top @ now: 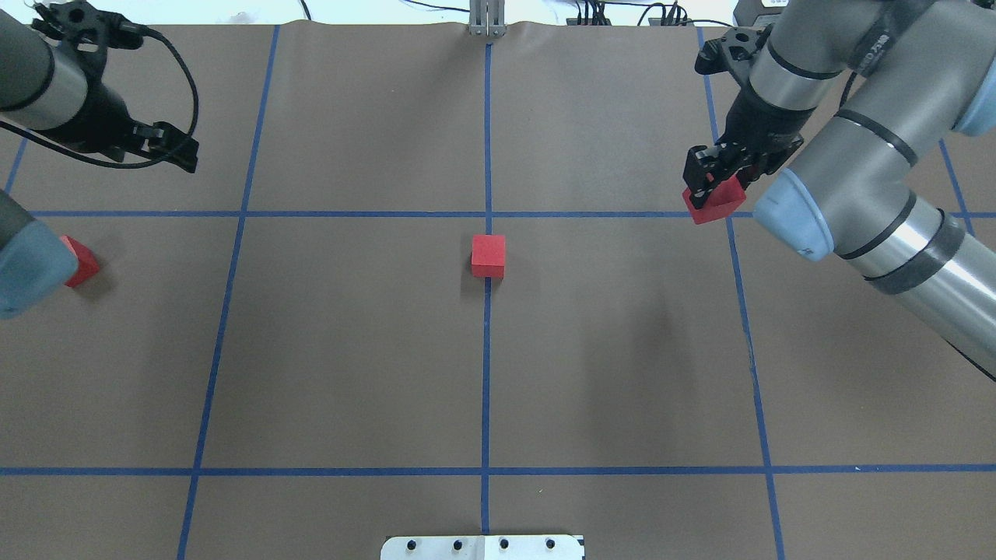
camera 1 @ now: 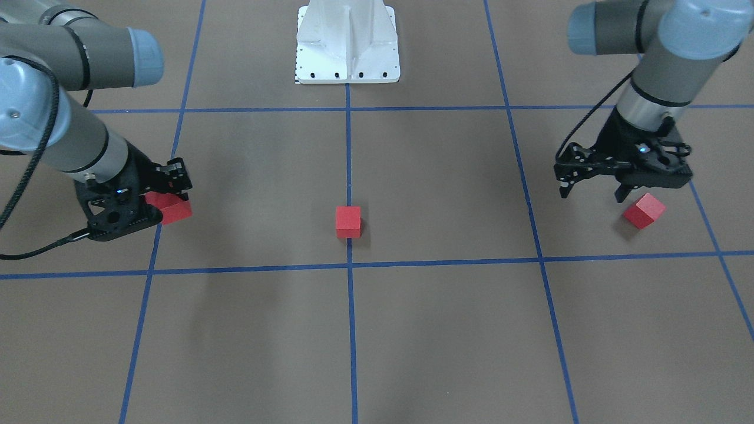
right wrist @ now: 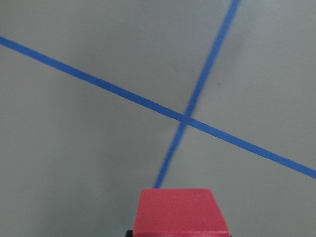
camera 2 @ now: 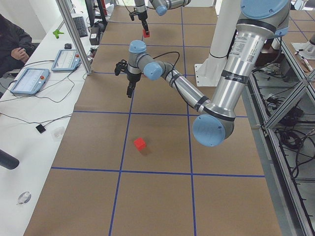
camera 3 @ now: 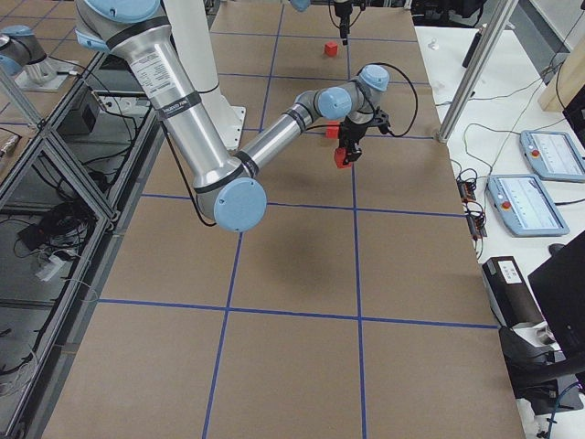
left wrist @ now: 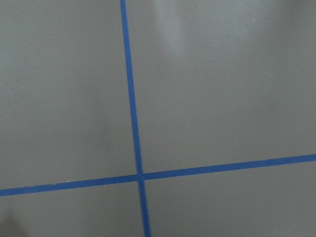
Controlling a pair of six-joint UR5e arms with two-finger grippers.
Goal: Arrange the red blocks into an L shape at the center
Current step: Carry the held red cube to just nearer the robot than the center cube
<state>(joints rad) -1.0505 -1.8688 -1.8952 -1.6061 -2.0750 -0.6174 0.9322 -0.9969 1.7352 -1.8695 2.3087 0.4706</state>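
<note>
One red block [camera 1: 348, 221] [top: 488, 256] lies on the vertical blue tape line at the center [top: 487, 233], just past the crossing. My right gripper [camera 1: 154, 199] [top: 714, 187] is shut on a second red block [camera 1: 174, 210] [top: 712, 207] and holds it above the floor; that block fills the bottom edge of the right wrist view [right wrist: 178, 213]. My left gripper [camera 1: 592, 189] [top: 167, 145] is open and empty, raised. The third red block [camera 1: 644, 210] [top: 79, 261] lies on the floor near it, partly hidden by my left arm in the overhead view. The left wrist view shows only floor and tape.
The white robot base [camera 1: 347, 47] [top: 482, 547] stands on the centre line. Blue tape lines [camera 1: 353, 265] mark a grid on the brown floor. A side table with tablets [camera 2: 29, 78] [camera 3: 539, 197] and a seated person [camera 2: 12, 42] lie beyond the far edge.
</note>
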